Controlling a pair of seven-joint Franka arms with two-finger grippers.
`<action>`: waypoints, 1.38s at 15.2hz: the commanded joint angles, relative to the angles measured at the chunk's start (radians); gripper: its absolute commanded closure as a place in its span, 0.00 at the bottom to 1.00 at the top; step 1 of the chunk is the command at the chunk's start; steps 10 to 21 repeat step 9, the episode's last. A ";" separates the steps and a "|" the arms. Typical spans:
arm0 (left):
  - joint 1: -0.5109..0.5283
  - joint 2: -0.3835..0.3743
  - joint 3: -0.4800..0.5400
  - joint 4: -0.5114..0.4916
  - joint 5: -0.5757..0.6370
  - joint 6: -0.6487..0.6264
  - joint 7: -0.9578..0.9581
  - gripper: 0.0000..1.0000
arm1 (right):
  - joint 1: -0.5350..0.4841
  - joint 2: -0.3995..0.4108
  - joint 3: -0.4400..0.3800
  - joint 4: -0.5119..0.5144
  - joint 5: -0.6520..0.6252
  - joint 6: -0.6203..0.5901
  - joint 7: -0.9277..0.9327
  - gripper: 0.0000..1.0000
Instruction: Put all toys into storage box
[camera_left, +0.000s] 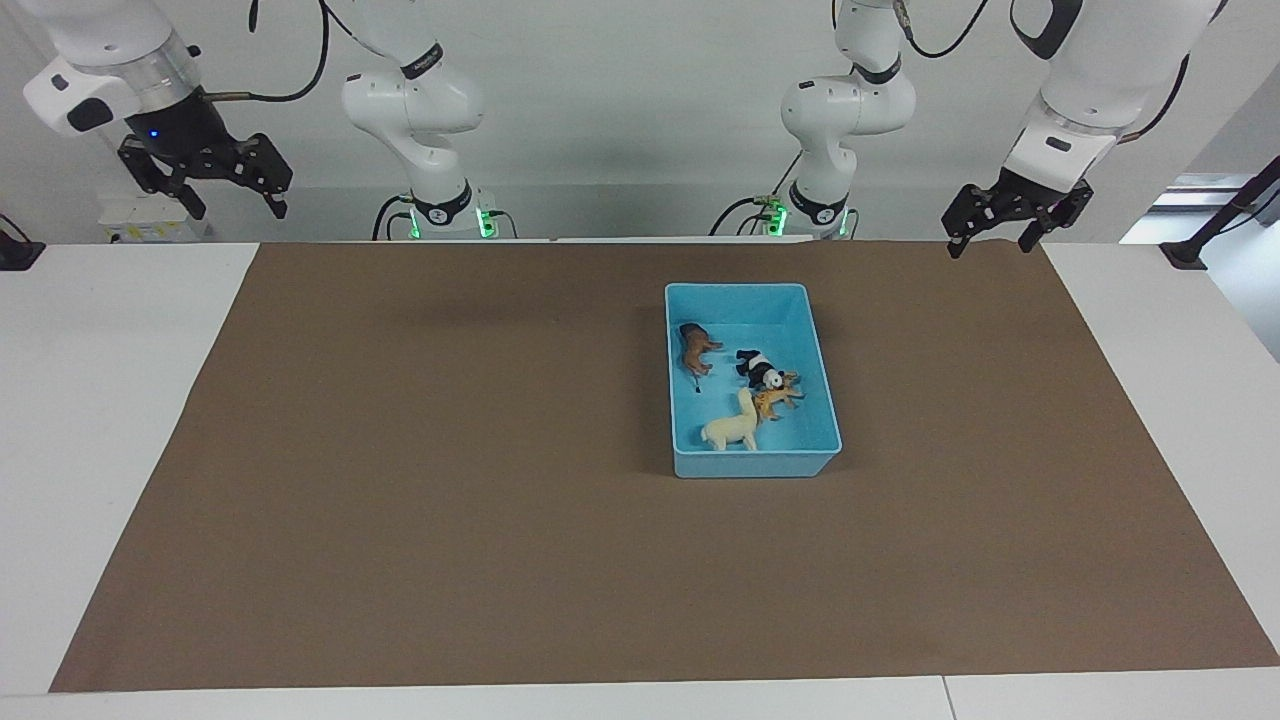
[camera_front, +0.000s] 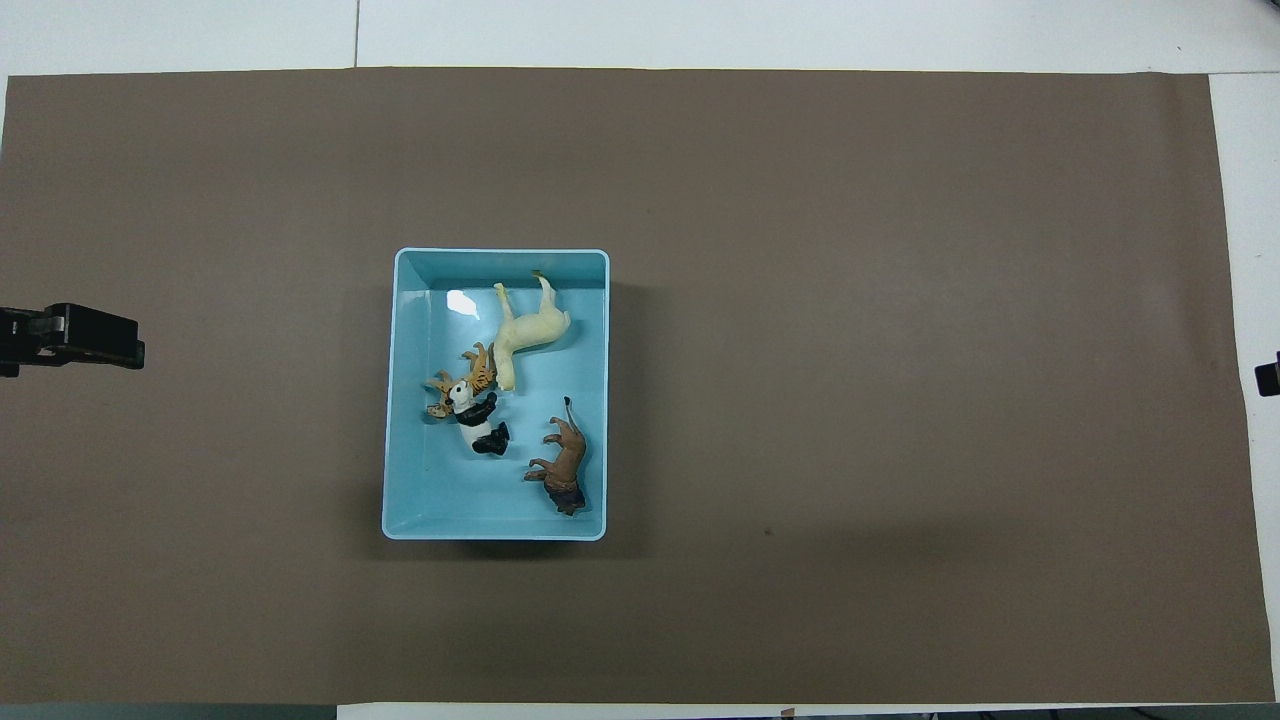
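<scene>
Both grippers, left and right, hang spread-jawed and empty; your four light, rigid, slick figurines lie in the storage box, best pinched across the torso.

Light blue storage box, rectangular, low walls, rounded corners, sitting on the brown mat toward the left arm's end of the table. All four toys inside. Brown lion lying on its side along the wall facing the right arm's end, nearest the robots. Black-and-white panda tipped over mid-box, touching the orange striped tiger, also flopped on its side. Cream-white llama farthest from the robots, on its side too, neck against the tiger.
</scene>
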 joint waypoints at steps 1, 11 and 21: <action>-0.005 0.000 0.007 -0.010 -0.044 0.002 0.017 0.00 | -0.016 0.004 0.012 0.010 -0.012 -0.011 -0.026 0.00; -0.006 0.000 0.009 -0.013 -0.044 0.039 0.016 0.00 | -0.014 0.004 0.012 0.012 -0.011 -0.008 -0.026 0.00; -0.006 0.000 0.009 -0.013 -0.044 0.039 0.016 0.00 | -0.014 0.004 0.012 0.012 -0.011 -0.008 -0.026 0.00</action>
